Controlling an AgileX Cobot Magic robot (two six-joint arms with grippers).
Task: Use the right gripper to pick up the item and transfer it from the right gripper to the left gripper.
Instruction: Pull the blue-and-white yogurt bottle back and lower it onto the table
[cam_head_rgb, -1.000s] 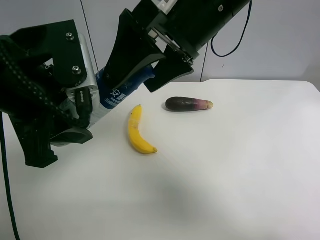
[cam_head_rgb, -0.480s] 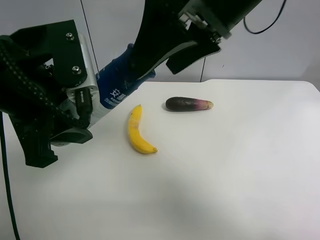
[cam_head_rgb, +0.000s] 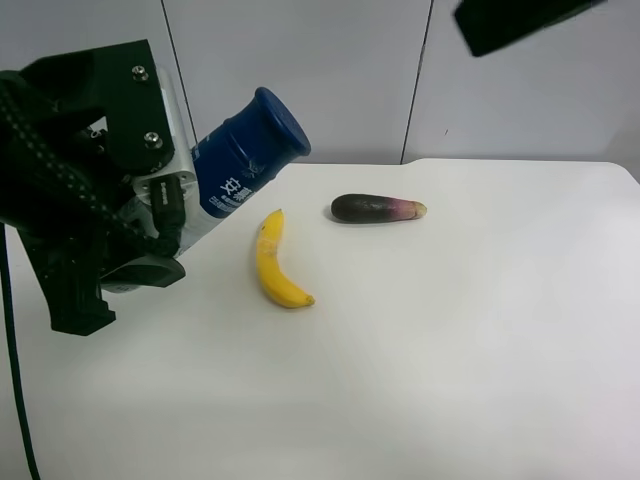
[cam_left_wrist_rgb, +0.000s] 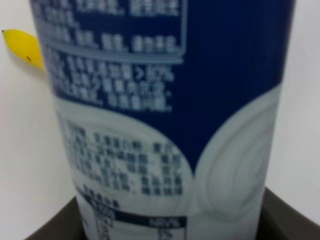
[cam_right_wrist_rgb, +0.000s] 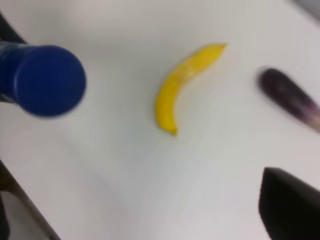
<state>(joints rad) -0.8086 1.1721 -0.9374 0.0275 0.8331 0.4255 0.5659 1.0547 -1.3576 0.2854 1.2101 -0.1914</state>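
Observation:
The item, a white bottle (cam_head_rgb: 240, 165) with a dark blue cap and blue label, is held in my left gripper (cam_head_rgb: 172, 215) at the exterior high view's left. It is tilted, with the cap pointing up and away from the gripper. The left wrist view shows the bottle's label (cam_left_wrist_rgb: 165, 100) close up, filling the picture, with the jaws shut around its base. My right gripper is off the bottle. Only a black part of it (cam_head_rgb: 520, 22) shows at the top right of the exterior high view. The right wrist view shows one finger (cam_right_wrist_rgb: 292, 207), empty, and the blue cap (cam_right_wrist_rgb: 47, 80) at a distance.
A yellow banana (cam_head_rgb: 272, 262) lies on the white table (cam_head_rgb: 480, 340) just right of the bottle, and also shows in the right wrist view (cam_right_wrist_rgb: 182, 85). A dark purple eggplant (cam_head_rgb: 377, 208) lies behind the banana. The left arm's bulky body fills the left edge.
My right gripper has let go of the bottle's cap end and has risen up and to the right, almost out of view. The left gripper and bottle have not moved.

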